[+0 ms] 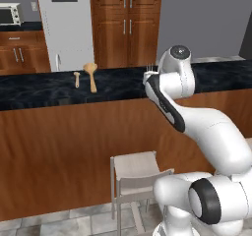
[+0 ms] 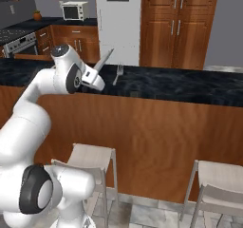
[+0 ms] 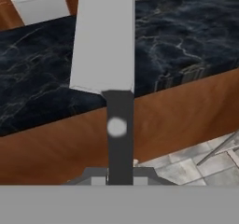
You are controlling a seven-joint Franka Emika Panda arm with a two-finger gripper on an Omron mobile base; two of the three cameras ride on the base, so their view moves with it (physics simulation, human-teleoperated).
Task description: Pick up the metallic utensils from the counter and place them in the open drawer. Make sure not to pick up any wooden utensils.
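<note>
**A:** Quick check, going left to right across the counter (image 1: pixel 44 90). Anything metal over there?

**B:** Nope, wood only on that side. Short wooden utensil (image 1: pixel 77 78) first, then the wooden spoon (image 1: pixel 91 75) just beside it, bowl pointing toward the far edge. Both lying flat on the dark stone, close together but not touching, with the white fridge (image 1: pixel 66 23) behind them (microwave (image 1: pixel 10 14) tucked further left).

**A:** And the gripper (image 2: pixel 95 73)? Open or holding something?

**B:** Clamped shut on a knife (image 2: pixel 103 61). Held by the dark handle, grey blade angling up and to the right over the near part of the counter, clear of the stone. Way clearer from the hand camera: fingers (image 3: pixel 98 177) pinched on either side of the handle's end, handle running straight up the middle, broad blade of the knife (image 3: pixel 105 36) sticking out over the marbled top.

**A:** Cool. Second metal piece?

**B:** Fork (image 2: pixel 118 73), lying on the counter just to the right of the knife tip, near it but apart. Not touched by anything.

**A:** Anything else to the right?

**B:** Just bare black stone along that stretch, red-brown panelling under it, and pale stools (image 2: pixel 220 182) on the floor in front of the panelling.
</note>
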